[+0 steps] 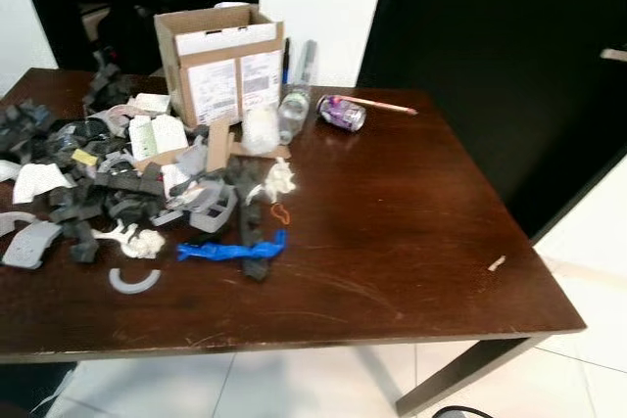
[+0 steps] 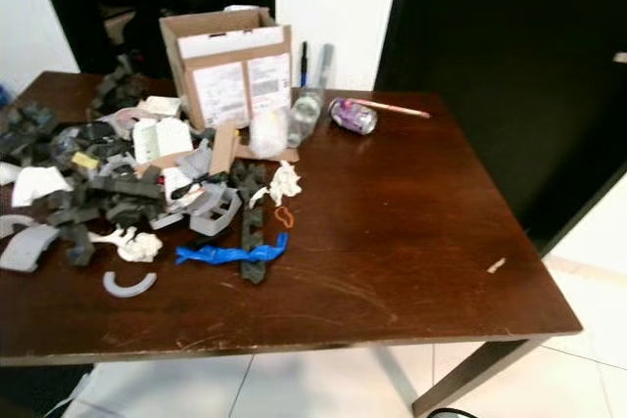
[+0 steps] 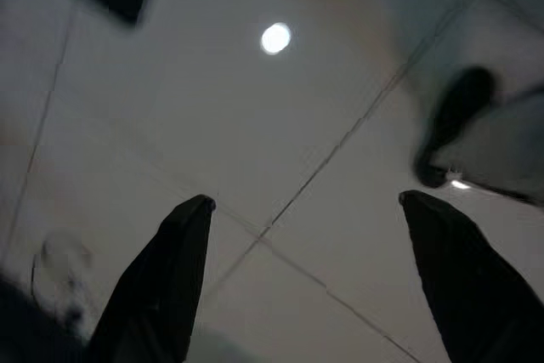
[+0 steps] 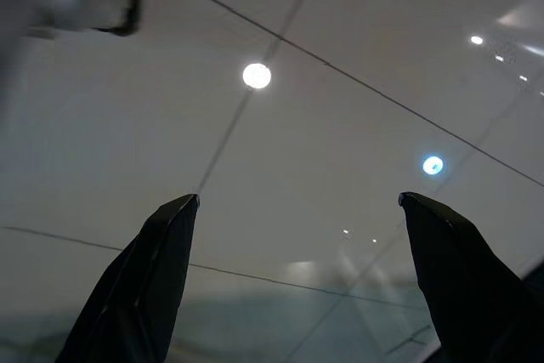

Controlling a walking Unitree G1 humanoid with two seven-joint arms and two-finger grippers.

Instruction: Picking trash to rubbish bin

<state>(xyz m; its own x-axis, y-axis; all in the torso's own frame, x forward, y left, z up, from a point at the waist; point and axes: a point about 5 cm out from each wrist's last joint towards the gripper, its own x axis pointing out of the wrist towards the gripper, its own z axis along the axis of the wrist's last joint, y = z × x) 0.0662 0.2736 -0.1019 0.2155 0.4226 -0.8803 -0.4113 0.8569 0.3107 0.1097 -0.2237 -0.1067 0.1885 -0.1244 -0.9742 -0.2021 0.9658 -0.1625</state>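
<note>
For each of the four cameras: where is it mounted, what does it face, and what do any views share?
Left eye: head camera, looking down at the table, cardboard box and trash pile.
Right eye: its stereo twin; same table, can included.
Left wrist: left gripper, jaws open, over floor tiles.
Right wrist: right gripper, jaws open, over tiles too.

Left hand point(image 3: 306, 201) hanging idle, fingers spread wide; right hand point(image 4: 297, 197) likewise, fingers apart

Home room, dark wooden table point(image 1: 411, 242), white tiled floor point(image 1: 313, 384), dark door point(image 1: 509, 56)
</note>
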